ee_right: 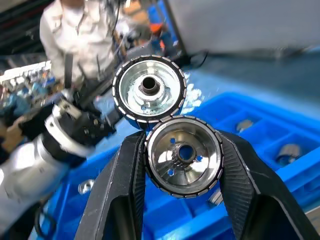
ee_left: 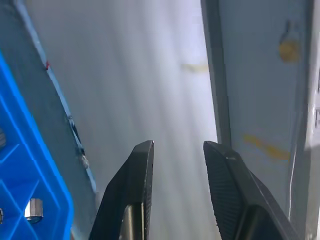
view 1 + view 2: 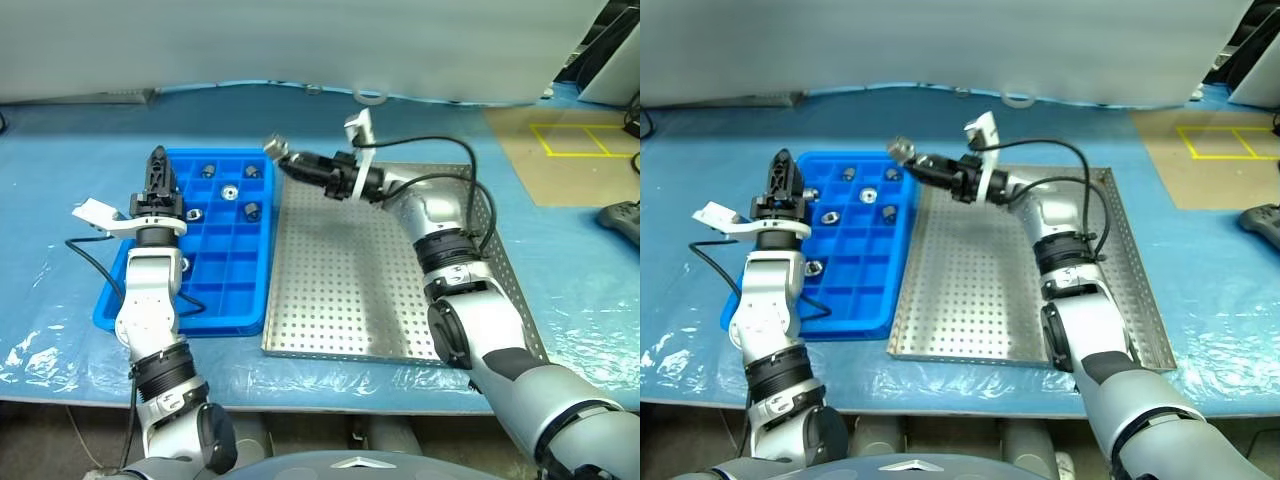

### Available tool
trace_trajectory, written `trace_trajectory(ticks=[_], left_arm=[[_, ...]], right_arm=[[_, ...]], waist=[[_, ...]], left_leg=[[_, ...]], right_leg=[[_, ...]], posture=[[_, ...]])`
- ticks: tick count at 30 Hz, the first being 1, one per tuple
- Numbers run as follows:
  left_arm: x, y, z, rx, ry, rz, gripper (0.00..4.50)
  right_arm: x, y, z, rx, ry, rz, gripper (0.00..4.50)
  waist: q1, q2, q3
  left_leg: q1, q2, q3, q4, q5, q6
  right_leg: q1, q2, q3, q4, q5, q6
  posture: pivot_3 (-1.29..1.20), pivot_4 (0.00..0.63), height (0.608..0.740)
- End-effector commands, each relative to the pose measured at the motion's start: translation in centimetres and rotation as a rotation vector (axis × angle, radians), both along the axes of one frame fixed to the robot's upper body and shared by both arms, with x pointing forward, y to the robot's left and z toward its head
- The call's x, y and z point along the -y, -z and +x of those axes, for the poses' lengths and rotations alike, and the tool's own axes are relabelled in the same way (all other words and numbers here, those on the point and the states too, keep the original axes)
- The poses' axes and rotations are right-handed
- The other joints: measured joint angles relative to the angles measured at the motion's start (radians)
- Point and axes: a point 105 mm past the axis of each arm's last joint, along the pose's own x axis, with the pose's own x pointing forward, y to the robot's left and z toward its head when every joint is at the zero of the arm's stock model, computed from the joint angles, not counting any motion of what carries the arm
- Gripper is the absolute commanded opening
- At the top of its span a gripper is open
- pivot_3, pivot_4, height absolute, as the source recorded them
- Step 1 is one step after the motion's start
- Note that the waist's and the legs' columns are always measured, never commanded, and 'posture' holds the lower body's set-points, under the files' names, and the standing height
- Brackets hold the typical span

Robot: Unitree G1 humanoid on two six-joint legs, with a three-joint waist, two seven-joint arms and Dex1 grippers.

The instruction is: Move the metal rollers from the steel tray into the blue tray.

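Note:
My right gripper [image 3: 283, 153] is shut on a shiny metal roller [image 1: 184, 155], held above the far edge where the steel tray [image 3: 350, 300] meets the blue tray [image 3: 230, 300]. A second roller [image 1: 150, 90] sits against the held one, just past the fingertips. Several metal rollers [image 3: 229, 190] lie in compartments of the blue tray. The perforated floor of the steel tray looks bare. Over the blue tray's left side, my left gripper [image 3: 158, 160] points up and forward, partly open with nothing between its fingers [image 2: 142, 165].
The trays rest on a blue table covering under crinkled clear film [image 3: 40, 340]. A white ring [image 3: 370, 97] lies at the table's far edge. A black device [image 3: 622, 218] sits at the right. A person [image 1: 85, 30] stands beyond the table.

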Motion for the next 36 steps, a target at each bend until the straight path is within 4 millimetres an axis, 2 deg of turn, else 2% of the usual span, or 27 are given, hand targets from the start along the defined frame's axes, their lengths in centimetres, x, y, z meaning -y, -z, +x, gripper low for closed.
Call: trace_trajectory(ticks=[1, 4, 8, 11, 16, 21, 25, 28, 34, 36], left_arm=[[2.6, -0.4, -0.3, -0.005, 0.059, 0.155, 1.72], [3.4, -1.1, -0.4, 0.023, 0.1, 0.119, 1.72], [4.5, -1.0, -0.2, 0.019, 0.143, 0.145, 1.72], [6.0, -1.4, -0.7, 0.05, 0.217, 0.155, 2.27], [7.2, 0.4, -0.2, -0.027, 0.264, 0.147, 3.91], [7.9, 0.8, 0.5, -0.047, 0.288, 0.138, 3.91], [7.8, 0.8, 1.0, -0.054, 0.279, 0.109, 3.91], [7.1, 0.8, 1.2, -0.053, 0.25, 0.075, 3.35], [6.7, 0.4, 0.9, -0.033, 0.233, 0.073, 1.41], [7.0, 0.2, 0.8, -0.026, 0.241, 0.078, 1.35]], right_arm=[[-1.0, -1.6, -0.5, 0.126, -0.028, -0.016, 1.68], [-1.7, -0.7, -0.6, 0.154, -0.037, -0.067, 1.68], [-2.1, -0.5, -0.7, 0.161, -0.05, -0.077, 1.68], [-2.2, -0.1, -0.7, 0.167, -0.051, -0.097, 1.68], [-2.4, 1.1, -0.9, 0.173, -0.052, -0.136, 1.68], [-2.8, 0.8, -1.0, 0.155, -0.057, -0.108, 1.68], [-3.0, 0.5, -1.0, 0.158, -0.061, -0.098, 1.68], [-3.0, 0.5, -1.0, 0.159, -0.06, -0.096, 1.68], [-3.0, 0.6, -0.9, 0.159, -0.053, -0.1, 1.68], [-3.1, 0.7, -0.9, 0.161, -0.053, -0.102, 1.68]], waist=[[0.007, 0.0, 0.0], [0.007, 0.0, 0.0], [0.006, 0.0, 0.0], [0.006, 0.0, 0.0], [0.005, 0.0, 0.0], [0.005, 0.0, 0.0], [0.005, 0.0, 0.0], [0.005, 0.0, 0.0], [0.005, 0.0, 0.0], [0.005, 0.0, 0.0]], left_leg=[[0.0, 0.0, 0.0, 0.0, 0.0, 0.0], [0.001, 0.0, 0.0, 0.0, 0.001, -0.002], [0.002, 0.0, 0.0, 0.0, 0.004, -0.007], [0.003, 0.0, -0.001, 0.0, 0.004, -0.007], [0.002, 0.0, -0.001, 0.0, 0.004, -0.007], [0.003, 0.0, -0.001, 0.0, 0.004, -0.007], [0.003, 0.0, -0.001, 0.0, 0.005, -0.008], [0.003, 0.0, -0.001, 0.0, 0.005, -0.008], [0.003, 0.0, -0.001, 0.0, 0.005, -0.007], [0.003, 0.0, -0.001, 0.0, 0.005, -0.007]], right_leg=[[0.0, 0.0, 0.0, 0.0, 0.0, 0.0], [0.001, -0.001, 0.0, 0.0, 0.0, 0.0], [0.001, 0.0, 0.0, 0.002, 0.0, 0.0], [0.001, 0.0, 0.001, 0.002, 0.0, 0.0], [0.001, 0.0, 0.001, 0.002, 0.0, 0.0], [0.001, 0.0, 0.001, 0.002, 0.0, 0.0], [0.001, 0.0, 0.001, 0.002, 0.0, 0.0], [0.001, 0.0, 0.001, 0.002, 0.0, 0.0], [0.002, 0.0, 0.001, 0.002, 0.0, 0.0], [0.002, 0.0, 0.001, 0.002, 0.0, 0.0]], posture=[[0.01, 0.15, 0.74], [0.02, 0.15, 0.74], [0.01, 0.15, 0.74], [0.01, 0.15, 0.74], [0.0, 0.15, 0.74], [0.0, 0.15, 0.74], [0.0, 0.15, 0.74], [0.0, 0.15, 0.74], [0.0, 0.15, 0.74], [0.0, 0.15, 0.74]])
